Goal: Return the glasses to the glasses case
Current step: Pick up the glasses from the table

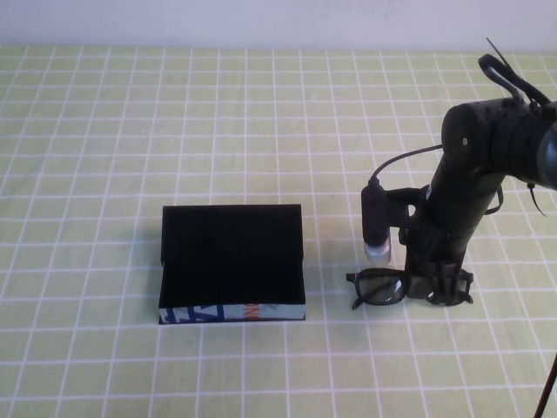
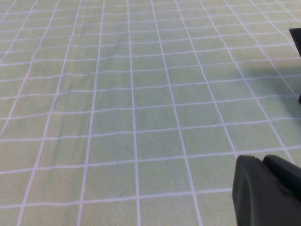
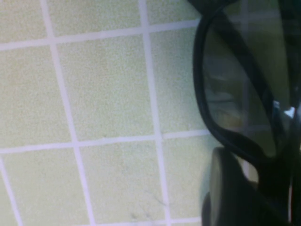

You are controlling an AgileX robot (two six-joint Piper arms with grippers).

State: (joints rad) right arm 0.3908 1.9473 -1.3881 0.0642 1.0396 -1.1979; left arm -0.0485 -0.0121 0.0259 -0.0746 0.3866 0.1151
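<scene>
The black glasses (image 1: 379, 288) lie on the checked cloth just right of the glasses case (image 1: 231, 252), a black box whose front edge is printed in blue, white and orange. My right gripper (image 1: 438, 294) is down at the cloth over the right half of the glasses, and the arm hides part of that half. In the right wrist view a dark lens and its thick rim (image 3: 235, 89) fill the side nearest the gripper. My left gripper (image 2: 263, 160) hovers shut over bare cloth, away from both things, and is not seen in the high view.
A green cloth with a white grid (image 1: 130, 157) covers the whole table. A small black and silver cylinder on a cable (image 1: 377, 231) hangs from the right arm, just above the glasses. A thin dark rod (image 1: 548, 387) crosses the near right corner.
</scene>
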